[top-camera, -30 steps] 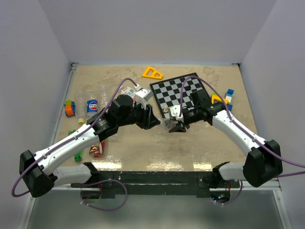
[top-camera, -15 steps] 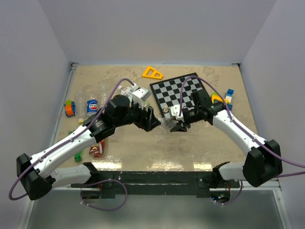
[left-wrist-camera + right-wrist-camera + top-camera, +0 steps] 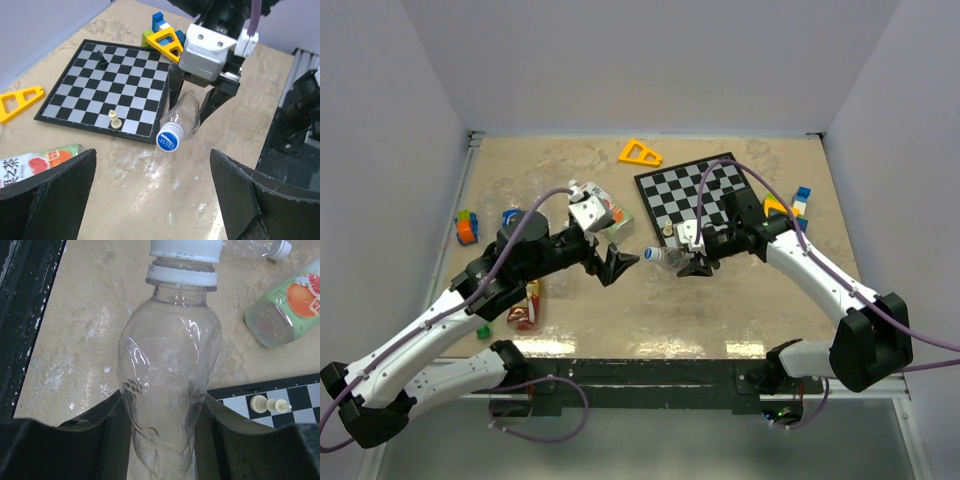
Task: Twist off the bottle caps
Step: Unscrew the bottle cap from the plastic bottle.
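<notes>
The bottle cap (image 3: 169,140), blue on top with a white skirt, is on the neck of a clear bottle (image 3: 187,112). My right gripper (image 3: 162,440) has that bottle clamped around the body and holds it over the middle of the table (image 3: 740,310), cap pointing to 9 o'clock in the top view. My left gripper (image 3: 617,265) hangs at 9 o'clock of the cap, fingers spread wide, touching nothing. The chessboard (image 3: 705,190) lies at 12 o'clock of the bottle, and a green-and-orange labelled bottle (image 3: 613,221) lies at 10 o'clock.
</notes>
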You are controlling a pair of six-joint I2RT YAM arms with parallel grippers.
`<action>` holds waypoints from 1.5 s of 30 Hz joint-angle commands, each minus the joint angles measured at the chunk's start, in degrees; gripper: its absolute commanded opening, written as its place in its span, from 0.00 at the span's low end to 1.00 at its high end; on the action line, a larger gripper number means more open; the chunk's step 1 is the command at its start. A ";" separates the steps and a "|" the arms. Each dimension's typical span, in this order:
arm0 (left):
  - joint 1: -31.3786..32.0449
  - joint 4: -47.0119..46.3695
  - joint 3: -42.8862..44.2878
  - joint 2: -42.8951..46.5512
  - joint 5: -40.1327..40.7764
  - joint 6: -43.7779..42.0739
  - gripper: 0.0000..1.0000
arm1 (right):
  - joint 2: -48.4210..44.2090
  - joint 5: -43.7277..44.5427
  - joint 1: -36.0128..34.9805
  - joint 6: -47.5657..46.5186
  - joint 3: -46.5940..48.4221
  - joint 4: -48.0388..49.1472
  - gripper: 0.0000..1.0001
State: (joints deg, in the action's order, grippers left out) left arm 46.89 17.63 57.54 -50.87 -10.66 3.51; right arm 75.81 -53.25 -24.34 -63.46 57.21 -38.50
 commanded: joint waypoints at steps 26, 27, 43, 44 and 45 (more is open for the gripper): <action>-0.23 -10.86 -9.99 -0.54 -14.04 -33.13 1.00 | 0.57 -0.18 -0.01 -0.17 1.06 -0.08 0.00; -0.31 -11.12 -9.99 -0.54 -14.04 -33.21 1.00 | 0.57 -0.10 -0.01 -0.17 0.97 0.00 0.00; -0.31 -14.29 -10.87 -1.77 -14.39 -34.18 1.00 | 0.74 -0.18 -0.01 -0.17 0.97 0.00 0.00; -0.31 -14.55 -10.96 -1.86 -14.48 -34.18 1.00 | 0.65 -0.18 -0.01 -0.17 0.97 0.00 0.00; -0.31 -14.55 -10.96 -2.12 -14.57 -34.27 1.00 | 0.74 -0.18 -0.01 -0.17 0.97 0.00 0.00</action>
State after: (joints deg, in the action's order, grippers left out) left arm 46.87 6.96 46.96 -52.40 -23.51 -29.67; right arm 76.49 -53.19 -24.34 -63.46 57.21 -38.57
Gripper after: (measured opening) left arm 0.997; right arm 0.464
